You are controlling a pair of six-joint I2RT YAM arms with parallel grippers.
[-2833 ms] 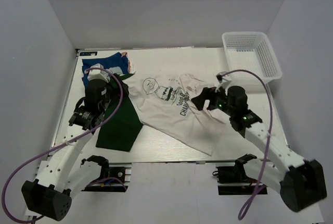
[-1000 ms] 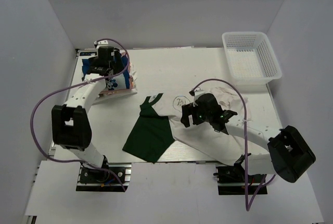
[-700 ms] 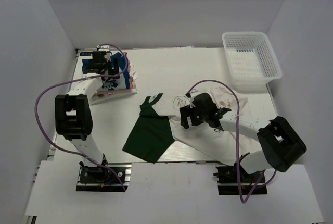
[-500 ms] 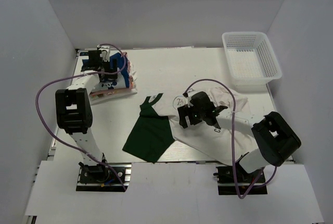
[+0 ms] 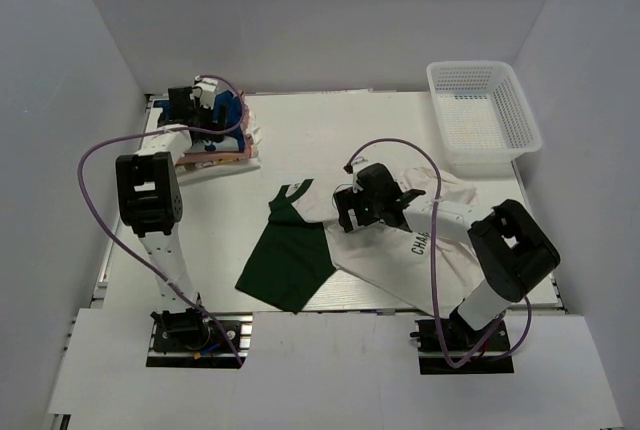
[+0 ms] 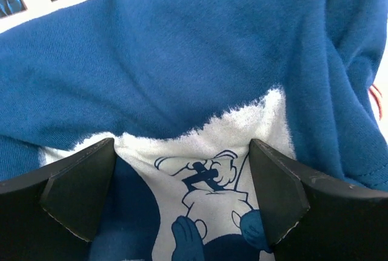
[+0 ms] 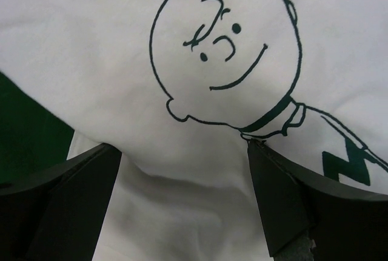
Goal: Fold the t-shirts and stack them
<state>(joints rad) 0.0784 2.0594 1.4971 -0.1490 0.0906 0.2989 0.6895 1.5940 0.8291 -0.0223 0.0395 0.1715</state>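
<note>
A blue t-shirt (image 5: 232, 112) with a white cartoon print (image 6: 209, 173) tops a pile at the table's back left, with pinkish t-shirts (image 5: 218, 157) under it. My left gripper (image 5: 198, 118) hangs open just over that print, its fingers (image 6: 77, 195) straddling the cloth (image 6: 182, 48). A cream t-shirt (image 5: 425, 245) lies spread at centre right, and its cartoon-boy drawing (image 7: 225, 54) fills the right wrist view. My right gripper (image 5: 352, 212) is open low over a wrinkle in it (image 7: 182, 182). The cream shirt's dark green sleeve lies to the left.
A white mesh basket (image 5: 482, 115) stands at the back right corner. White walls close in the table on three sides. The right arm's purple cable (image 5: 400, 150) arcs over the cream shirt. The green cloth (image 7: 24, 133) shows at the left of the right wrist view.
The left gripper has reached farther back over the blue shirt pile. The right gripper has slid down and left across the cream shirt towards the drawing. Both have stayed open.
</note>
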